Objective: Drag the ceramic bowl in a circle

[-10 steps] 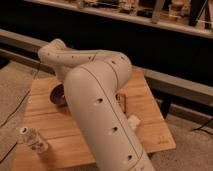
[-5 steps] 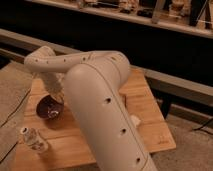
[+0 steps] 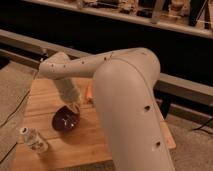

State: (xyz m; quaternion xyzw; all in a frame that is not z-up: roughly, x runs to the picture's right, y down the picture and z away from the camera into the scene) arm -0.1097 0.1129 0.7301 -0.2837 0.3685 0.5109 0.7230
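Note:
The ceramic bowl (image 3: 65, 121) is dark maroon and glossy and is held above the wooden table (image 3: 55, 155), left of centre. My gripper (image 3: 74, 108) reaches down from the pale arm and meets the bowl's far right rim. The forearm (image 3: 65, 67) stretches left over the table, and the big upper arm (image 3: 130, 110) hides the table's right half.
A small clear bottle (image 3: 34, 140) stands upright near the table's front left corner. A small orange object (image 3: 90, 93) peeks out beside the arm at mid table. A dark rail (image 3: 30, 42) and shelves run behind the table. A cable (image 3: 15, 107) lies on the floor at left.
The bowl has moved toward the table's front, first a little left and then right, with the gripper on it. The elbow swung left and the wrist stayed at about the same height.

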